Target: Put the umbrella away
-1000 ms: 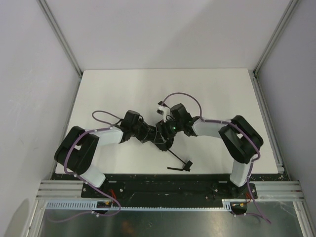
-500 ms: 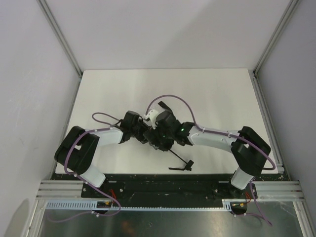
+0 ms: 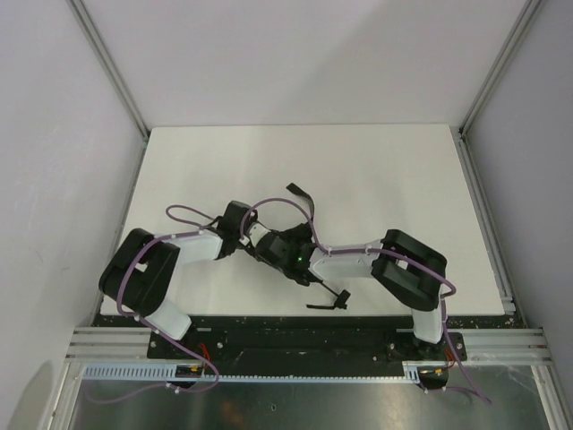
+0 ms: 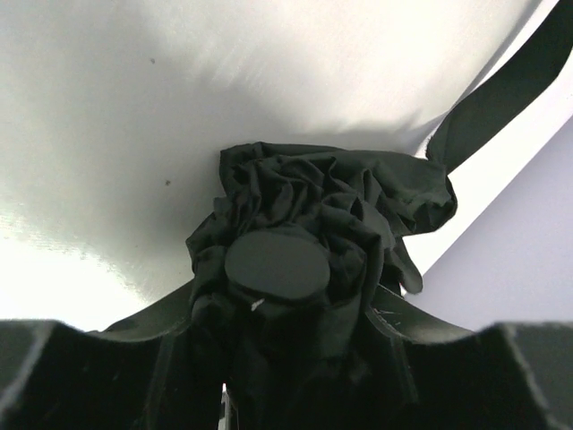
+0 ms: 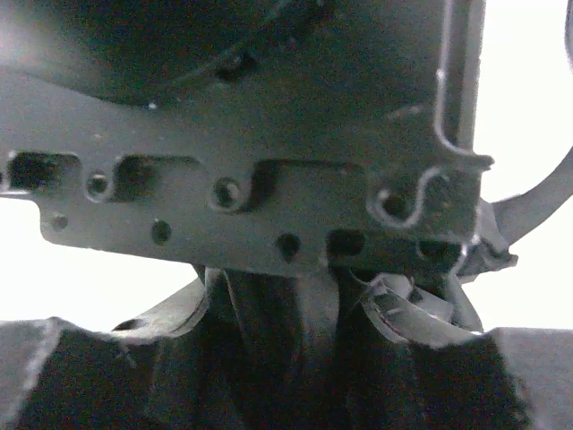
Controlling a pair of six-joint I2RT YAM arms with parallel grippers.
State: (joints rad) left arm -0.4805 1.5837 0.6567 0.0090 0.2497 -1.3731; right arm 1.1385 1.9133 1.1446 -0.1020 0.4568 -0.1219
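The left gripper (image 4: 282,313) is clamping the bunched canopy of the umbrella (image 4: 331,197). The right gripper (image 5: 300,331) is sitting close at its 3 o'clock side; whether its jaws are gripping anything cannot be determined. Overhead, the shaft (image 3: 320,285) is pointing toward 4 o'clock, with the handle (image 3: 333,303) lying by the near edge of the table (image 3: 376,170).

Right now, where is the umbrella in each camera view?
Top external: umbrella at centre, mostly hidden, its end poking toward the near edge.
Left wrist: bunched canopy low centre, gripped by the left hand.
Right wrist: too blurred to tell.
Shared landmark: white table.
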